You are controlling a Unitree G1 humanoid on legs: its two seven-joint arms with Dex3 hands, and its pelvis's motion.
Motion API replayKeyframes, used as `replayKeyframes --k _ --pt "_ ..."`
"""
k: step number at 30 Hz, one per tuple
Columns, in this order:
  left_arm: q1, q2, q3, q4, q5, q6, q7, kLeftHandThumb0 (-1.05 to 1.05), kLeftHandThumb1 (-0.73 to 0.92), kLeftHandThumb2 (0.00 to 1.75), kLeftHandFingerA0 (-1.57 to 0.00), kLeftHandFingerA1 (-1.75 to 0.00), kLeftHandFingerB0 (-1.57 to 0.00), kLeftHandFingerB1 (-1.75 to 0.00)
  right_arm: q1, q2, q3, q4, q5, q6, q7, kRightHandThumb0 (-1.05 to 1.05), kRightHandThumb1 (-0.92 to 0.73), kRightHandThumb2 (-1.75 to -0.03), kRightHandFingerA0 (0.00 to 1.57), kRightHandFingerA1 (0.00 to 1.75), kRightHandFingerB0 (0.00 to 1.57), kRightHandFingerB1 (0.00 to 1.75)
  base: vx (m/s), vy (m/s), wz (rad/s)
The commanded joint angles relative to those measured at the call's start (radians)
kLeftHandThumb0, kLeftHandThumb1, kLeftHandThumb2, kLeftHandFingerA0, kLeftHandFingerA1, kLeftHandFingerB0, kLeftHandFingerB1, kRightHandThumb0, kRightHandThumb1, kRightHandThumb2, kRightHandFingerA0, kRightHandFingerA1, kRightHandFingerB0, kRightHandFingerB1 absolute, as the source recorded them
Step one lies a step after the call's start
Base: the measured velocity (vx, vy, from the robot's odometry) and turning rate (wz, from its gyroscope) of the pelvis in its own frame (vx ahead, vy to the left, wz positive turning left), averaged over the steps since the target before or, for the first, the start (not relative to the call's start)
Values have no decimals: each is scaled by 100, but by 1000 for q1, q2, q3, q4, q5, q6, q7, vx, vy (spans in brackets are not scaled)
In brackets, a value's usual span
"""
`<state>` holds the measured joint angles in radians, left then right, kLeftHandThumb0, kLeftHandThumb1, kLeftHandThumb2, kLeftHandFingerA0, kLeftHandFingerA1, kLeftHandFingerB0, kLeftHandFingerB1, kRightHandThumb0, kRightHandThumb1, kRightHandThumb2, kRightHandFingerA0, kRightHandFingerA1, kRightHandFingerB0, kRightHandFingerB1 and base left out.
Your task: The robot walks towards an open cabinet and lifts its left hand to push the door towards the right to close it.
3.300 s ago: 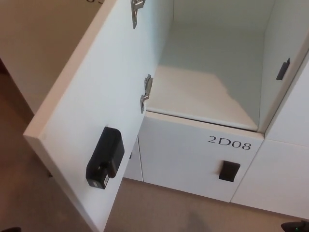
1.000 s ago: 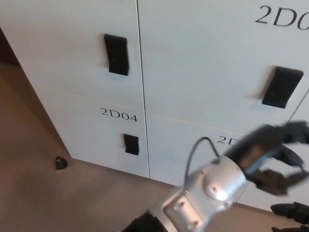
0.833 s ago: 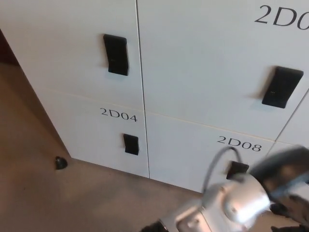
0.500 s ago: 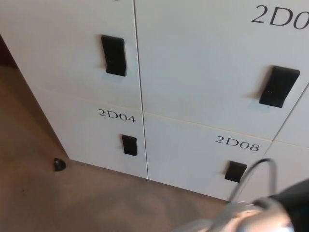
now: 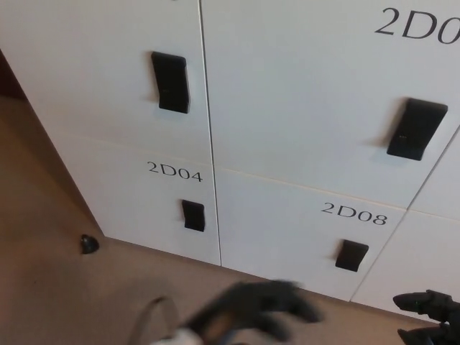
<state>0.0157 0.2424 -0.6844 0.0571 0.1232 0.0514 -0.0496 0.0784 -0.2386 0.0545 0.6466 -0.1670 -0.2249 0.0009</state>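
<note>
The white cabinet door (image 5: 302, 93) above the one marked 2D08 stands closed, flush with its neighbours, and its black handle (image 5: 416, 128) faces me at the right. My left hand (image 5: 251, 310) is a blurred black shape low in the head view, away from the door, fingers apart and holding nothing. Only part of my right hand (image 5: 431, 310) shows at the bottom right corner, its fingers apart and empty.
The closed doors 2D04 (image 5: 144, 194) and 2D08 (image 5: 302, 230) fill the lower row, each with a small black handle. Brown floor (image 5: 65, 287) lies in front of the cabinet, with a small black doorstop (image 5: 89, 244) at the left.
The door, open 3.3 s ago, is now closed. My left arm has moved from in front of the doors to the bottom of the picture. The camera has shifted slightly.
</note>
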Motion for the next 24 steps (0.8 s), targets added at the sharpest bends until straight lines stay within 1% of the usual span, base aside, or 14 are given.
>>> replayKeyframes --k 1,2,3,6,7,10,13,16,20,24 --pt "273 147 472 295 -222 -273 65 -41 64 58 -63 -68 -41 -85 -40 -27 -40 113 32 21 23 -30 -66 -59 66 50 56 45 0 0 0" --pt "286 144 513 320 -246 -272 60 -41 64 58 -63 -68 -41 -85 -40 -25 -43 125 35 16 21 -30 -66 -59 66 50 56 45 0 0 0" --pt "292 142 556 350 -271 -266 48 -39 64 59 -60 -68 -40 -81 -34 -23 -47 134 39 10 19 -30 -67 -59 66 50 56 45 0 0 0" --pt "296 139 586 371 -284 -265 36 -39 64 59 -60 -68 -40 -81 -29 -22 -49 141 42 5 17 -30 -67 -59 66 50 56 45 0 0 0" --pt "297 141 609 381 -287 -259 24 -38 67 60 -60 -70 -37 -78 -24 -22 -50 146 42 0 14 -30 -66 -59 67 51 56 46 0 0 0" --pt "274 144 658 436 -283 -257 1 -38 65 59 -63 -70 -39 -81 -15 -21 -56 155 46 -5 10 -31 -67 -59 67 51 58 46 0 0 0" --pt "237 131 684 506 -268 -272 -18 -40 64 59 -65 -72 -39 -86 -15 -29 -62 160 49 -14 22 -36 -68 -60 66 49 56 45 0 0 0" --pt "214 124 698 541 -258 -278 -28 -39 64 59 -63 -71 -38 -86 -23 -32 -65 155 50 -7 29 -33 -67 -59 67 49 57 44 0 0 0" --pt "180 110 732 602 -241 -302 -43 -39 64 59 -64 -72 -38 -85 -37 -34 -68 156 50 -4 36 -31 -68 -59 67 49 58 45 0 0 0" --pt "144 104 774 690 -225 -325 -46 -40 64 59 -65 -73 -38 -82 -37 -38 -69 143 46 -5 51 -31 -67 -59 65 49 56 45 0 0 0"
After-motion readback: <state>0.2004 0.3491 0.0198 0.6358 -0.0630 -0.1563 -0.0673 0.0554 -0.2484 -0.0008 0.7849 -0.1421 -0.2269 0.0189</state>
